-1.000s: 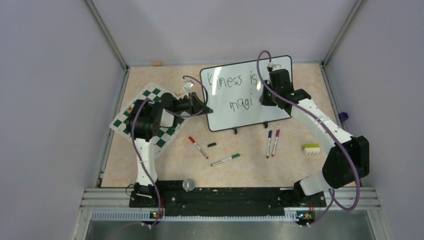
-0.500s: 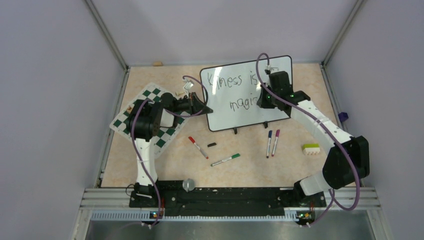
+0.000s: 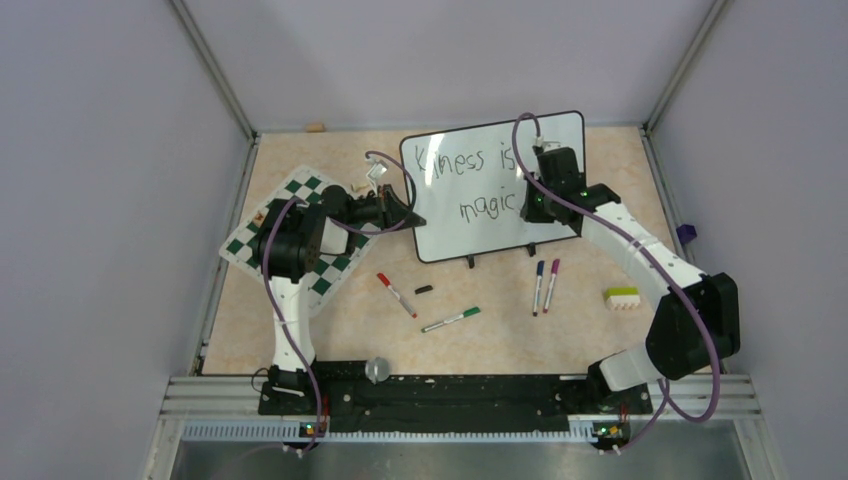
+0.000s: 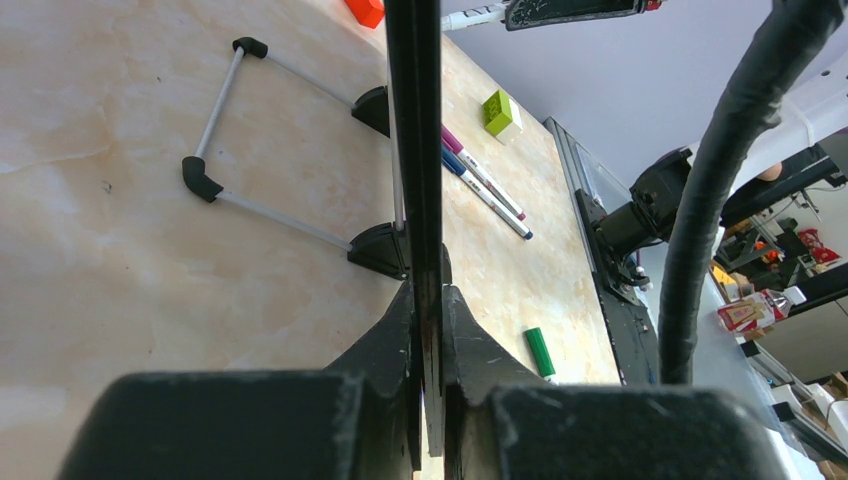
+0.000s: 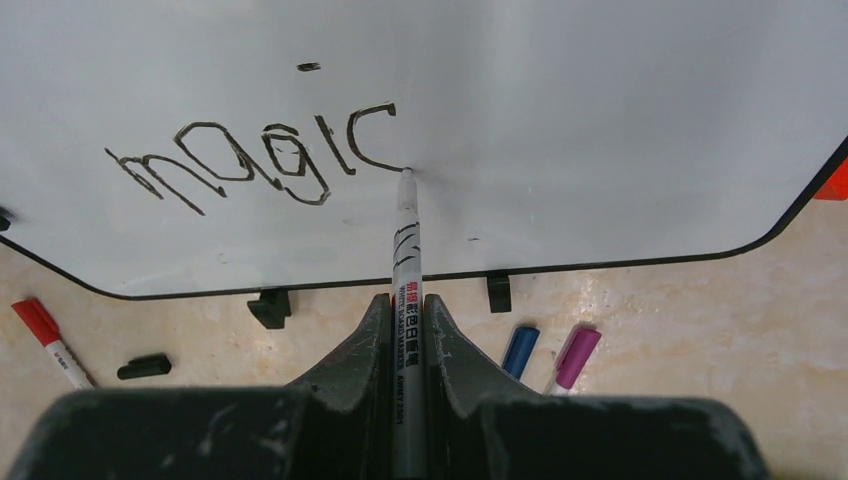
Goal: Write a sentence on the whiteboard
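Right now the whiteboard (image 3: 447, 236) stands on its small black feet at the far middle of the table, just right of the checkered chess mat (image 3: 305, 190). The left gripper (image 4: 427, 292) is clamped on the board's left edge; in the left wrist view the thin black frame runs edge-on straight between its closed fingers. The right gripper (image 5: 405, 305) is over the board's right half, its jaws closed tight around a black marker (image 5: 404, 250). The marker's tip touches the white surface at the lower end of the letter "c". The sentence (image 3: 470, 163) runs in two lines: an upper line reading roughly "Kiness is", and a lower line reading "magic".

On the table near the board lie a red marker (image 3: 397, 295), a black cap (image 3: 424, 289), a green marker (image 3: 451, 319), a blue marker (image 3: 538, 287) and a purple marker (image 3: 550, 285) side by side. A green-and-white block (image 3: 622, 297) lies further right.

A second ago the lower line read only "magi"; the "c" has been added since, and the right gripper has shifted slightly toward the front. The left arm and the board have not moved.
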`<action>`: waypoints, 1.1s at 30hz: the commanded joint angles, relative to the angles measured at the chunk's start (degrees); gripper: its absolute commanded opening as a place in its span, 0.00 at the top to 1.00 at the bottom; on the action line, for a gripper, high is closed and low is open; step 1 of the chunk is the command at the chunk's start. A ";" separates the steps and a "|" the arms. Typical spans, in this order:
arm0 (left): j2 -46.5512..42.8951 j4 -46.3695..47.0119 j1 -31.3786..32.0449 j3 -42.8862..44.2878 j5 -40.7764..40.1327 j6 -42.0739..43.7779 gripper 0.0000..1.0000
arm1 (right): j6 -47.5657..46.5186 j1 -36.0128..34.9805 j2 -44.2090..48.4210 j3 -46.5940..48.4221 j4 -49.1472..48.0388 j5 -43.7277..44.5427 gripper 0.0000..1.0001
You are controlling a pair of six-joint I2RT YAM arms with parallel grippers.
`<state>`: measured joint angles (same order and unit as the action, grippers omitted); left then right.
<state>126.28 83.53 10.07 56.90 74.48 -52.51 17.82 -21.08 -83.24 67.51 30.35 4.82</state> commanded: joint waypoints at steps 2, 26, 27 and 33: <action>-1.96 9.29 0.04 0.84 1.76 3.30 1.00 | -0.25 0.54 2.66 2.37 -0.99 3.17 1.00; -1.94 9.29 0.04 1.10 1.99 3.09 1.00 | -0.20 4.66 4.62 0.87 -0.43 -0.82 1.00; -1.93 9.29 0.04 1.10 1.99 3.11 1.00 | -0.16 4.65 4.40 0.87 -0.54 -1.05 1.00; -1.94 9.28 0.04 1.10 1.89 3.11 1.00 | 0.10 4.65 3.60 0.33 -0.90 -2.25 1.00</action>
<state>126.28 83.55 10.07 56.90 74.56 -52.36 17.65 -16.78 -79.24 67.51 30.92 3.84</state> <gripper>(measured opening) 0.074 0.088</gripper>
